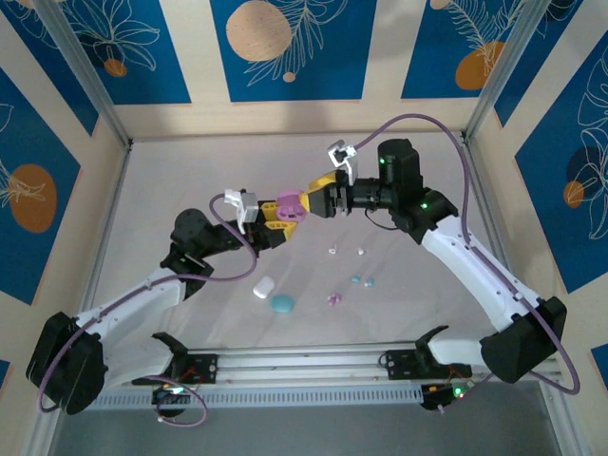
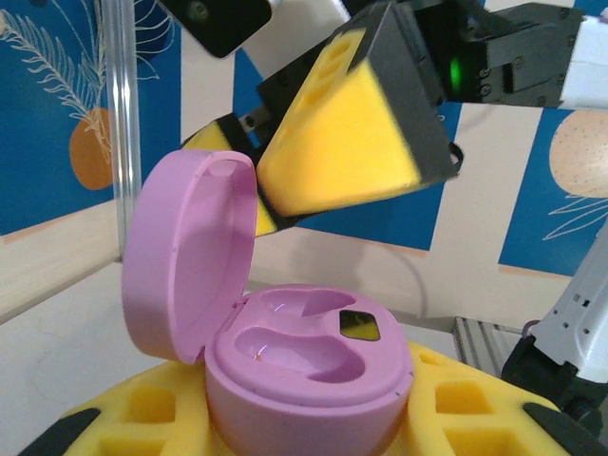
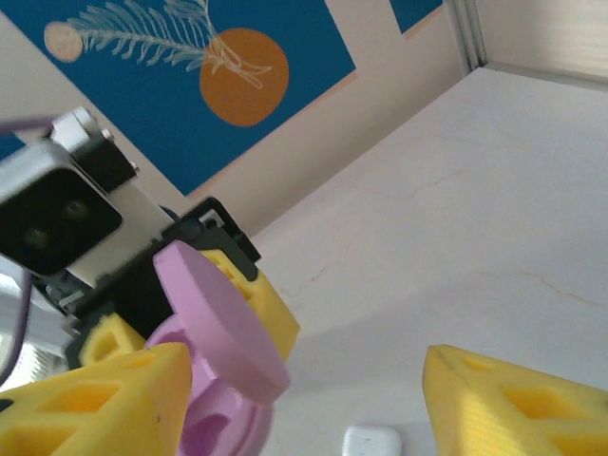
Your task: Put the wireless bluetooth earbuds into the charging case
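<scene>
My left gripper (image 1: 283,215) clasps the open case (image 1: 290,206) between its fingers, up over the middle of the table (image 1: 418,313), with the lid standing at the case's left side in my left wrist view. My right gripper (image 1: 312,201), fingers apart, sits just right of the case, one finger above it beside the lid. On the table nearer me lies a second case (image 1: 263,287), with a third case (image 1: 282,304) just beside it to the right. Right of those lie the near pair of earbuds (image 1: 333,299), the middle pair (image 1: 362,281) behind it, and the far pair (image 1: 333,251) behind that.
</scene>
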Controlling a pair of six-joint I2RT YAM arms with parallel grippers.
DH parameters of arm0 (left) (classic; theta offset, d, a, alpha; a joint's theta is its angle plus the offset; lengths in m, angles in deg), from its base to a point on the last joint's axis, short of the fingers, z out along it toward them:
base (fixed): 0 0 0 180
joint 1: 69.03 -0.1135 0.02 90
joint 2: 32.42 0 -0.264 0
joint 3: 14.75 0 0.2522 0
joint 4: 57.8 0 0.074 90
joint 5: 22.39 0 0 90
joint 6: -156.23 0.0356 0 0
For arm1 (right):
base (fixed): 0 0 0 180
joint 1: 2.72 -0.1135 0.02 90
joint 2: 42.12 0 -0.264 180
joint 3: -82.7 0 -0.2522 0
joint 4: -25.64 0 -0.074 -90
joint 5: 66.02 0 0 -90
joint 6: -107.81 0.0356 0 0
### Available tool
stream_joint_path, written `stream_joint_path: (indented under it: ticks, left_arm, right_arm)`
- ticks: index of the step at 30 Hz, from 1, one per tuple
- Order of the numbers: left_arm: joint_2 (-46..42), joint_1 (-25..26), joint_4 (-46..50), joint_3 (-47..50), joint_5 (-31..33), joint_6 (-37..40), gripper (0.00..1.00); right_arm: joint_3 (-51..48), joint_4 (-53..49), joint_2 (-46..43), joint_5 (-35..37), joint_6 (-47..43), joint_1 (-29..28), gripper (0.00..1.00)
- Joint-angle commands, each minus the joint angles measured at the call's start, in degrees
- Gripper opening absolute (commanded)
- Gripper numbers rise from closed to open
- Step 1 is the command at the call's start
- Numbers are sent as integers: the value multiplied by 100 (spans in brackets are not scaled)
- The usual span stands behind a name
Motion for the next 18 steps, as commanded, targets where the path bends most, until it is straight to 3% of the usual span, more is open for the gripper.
stream_joint_path:
  ticks: [1,6,10,14,18]
  left_arm:
    - [-187,79,-108,143,264,169,34]
    - [-277,74,-233,354,524,178,34]
    - [-367,74,-332,514,623,161,34]
    - [-555,79,-243,632,720,180,34]
    - [-781,78,16,679,820,278,34]
  right_arm:
    - [75,-117,-503,122,576,190,67]
    - [-598,-304,-1278,677,1141,703,58]
    - [-821,-1824,-1157,1434,1515,1059,46]
    - [-1109,-2826,-818,1469,1486,966,34]
    - [-1662,-3052,-568,1729,1856,405,32]
